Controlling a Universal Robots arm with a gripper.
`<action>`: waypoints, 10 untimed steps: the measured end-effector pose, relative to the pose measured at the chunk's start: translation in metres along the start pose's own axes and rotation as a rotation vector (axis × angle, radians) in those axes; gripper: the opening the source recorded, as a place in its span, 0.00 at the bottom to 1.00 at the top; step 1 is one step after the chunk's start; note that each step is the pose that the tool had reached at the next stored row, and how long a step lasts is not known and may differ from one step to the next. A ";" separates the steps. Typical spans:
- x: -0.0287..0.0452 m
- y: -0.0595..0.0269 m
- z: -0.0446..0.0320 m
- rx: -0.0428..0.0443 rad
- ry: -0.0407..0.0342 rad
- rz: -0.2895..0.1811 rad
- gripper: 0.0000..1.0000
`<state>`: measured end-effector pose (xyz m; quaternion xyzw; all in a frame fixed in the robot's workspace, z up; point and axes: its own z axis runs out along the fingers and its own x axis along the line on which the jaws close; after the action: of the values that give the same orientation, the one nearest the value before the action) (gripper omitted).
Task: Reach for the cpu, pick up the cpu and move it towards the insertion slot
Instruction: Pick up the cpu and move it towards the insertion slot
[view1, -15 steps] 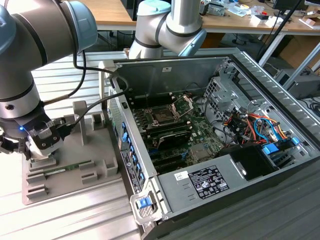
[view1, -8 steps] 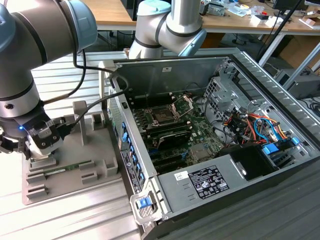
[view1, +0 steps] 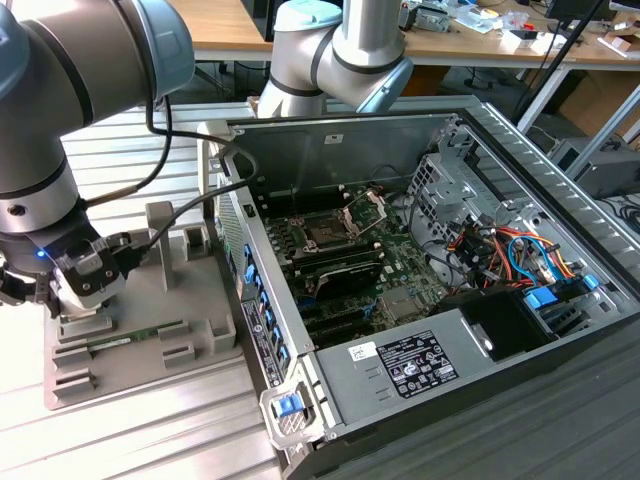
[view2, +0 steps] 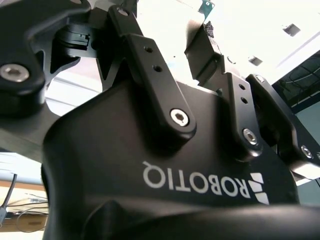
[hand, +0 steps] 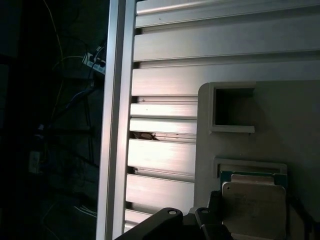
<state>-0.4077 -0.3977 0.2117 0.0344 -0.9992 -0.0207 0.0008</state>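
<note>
**Jaws.** The jaws are positioned at the end of the arm (view1: 40, 120), right over the grey fixture block (view1: 190, 300), at the exterior view's left. In the first wrist view the cpu (hand: 252, 202) is seen between the jaws. It lies flat within the rim of a shallow pocket in the block, silvery face up, with a teal edge showing along one side. Black jaw parts are seen close beside the cpu's edges. It cannot be told whether the jaws are closed on the cpu or only set about it.

**Around the jaws.**
- A square recess (hand: 232, 107) is noted in the block, just beyond the cpu's pocket.
- A long green memory stick (view1: 130, 340) lies on the block near the jaws.
- The block is carried on the slatted aluminium desk (view1: 150, 440).

**Slot.** The insertion slot (view1: 325, 232) is found well apart from the jaws, toward the exterior view's right. It sits on the board inside the open computer case (view1: 330, 150), with its hinged bracket (view1: 365, 208) raised.

**In the way.** Between the jaws and the slot stand an upright post (view1: 160, 225) of the block and the case's near side wall (view1: 262, 320). Black cables (view1: 185, 195) are draped from the arm across that gap.
</note>
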 end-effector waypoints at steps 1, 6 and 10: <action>0.0000 0.0000 -0.0003 0.0000 0.0000 0.000 0.55; 0.0000 0.0001 -0.0016 0.0001 0.0000 0.000 0.55; 0.0000 0.0002 -0.0040 0.0000 0.0001 0.000 0.55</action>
<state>-0.4077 -0.3977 0.2157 0.0344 -0.9992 -0.0207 0.0009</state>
